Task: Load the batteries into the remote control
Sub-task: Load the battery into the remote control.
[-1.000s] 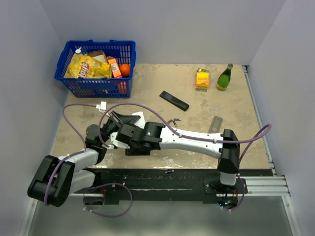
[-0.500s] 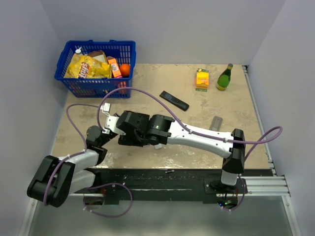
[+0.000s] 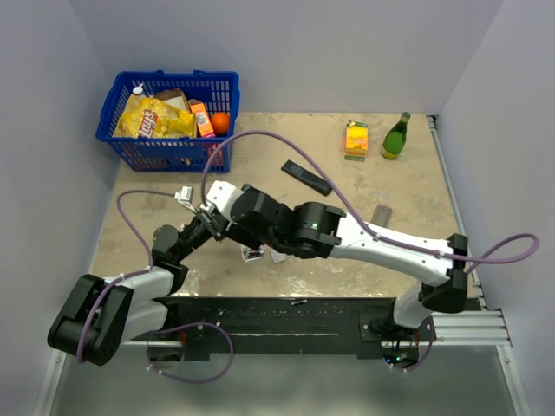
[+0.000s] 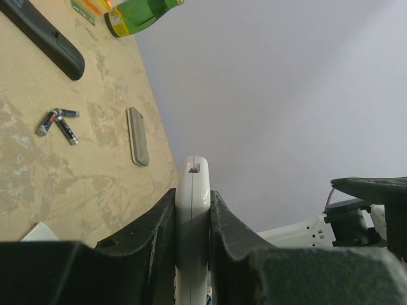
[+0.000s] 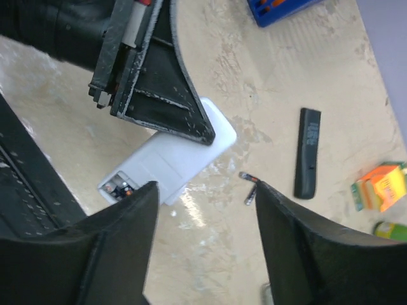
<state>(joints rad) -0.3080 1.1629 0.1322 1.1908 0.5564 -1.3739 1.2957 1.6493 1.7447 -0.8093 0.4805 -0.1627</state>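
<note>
Batteries (image 4: 57, 118), thin dark silver-tipped cylinders, lie touching in a cluster.

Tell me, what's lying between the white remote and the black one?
Loose batteries lie between the white remote and black remote; the right wrist view shows it.

Desk (image 3: 416, 186): beige, mottled with darker brown blotches. At 10 o'clock, blue plastic lattice basket (image 3: 165, 154) containing a yellow crisp bag (image 3: 152, 117) and an orange round fruit (image 3: 220, 122). At 1 o'clock, orange-and-yellow small carton (image 3: 356, 138) and green glass bottle (image 3: 396, 139) with a yellow label. At 12 o'clock, slim black plastic remote (image 3: 306, 177). Recorded also: dark grey cylindrical batteries (image 4: 65, 131) with silvery ends; flat grey plastic cover (image 4: 137, 135); white plastic remote control (image 5: 172, 162), clamped in the black left pincer (image 4: 193, 194); purple cables (image 3: 260, 133).
</note>
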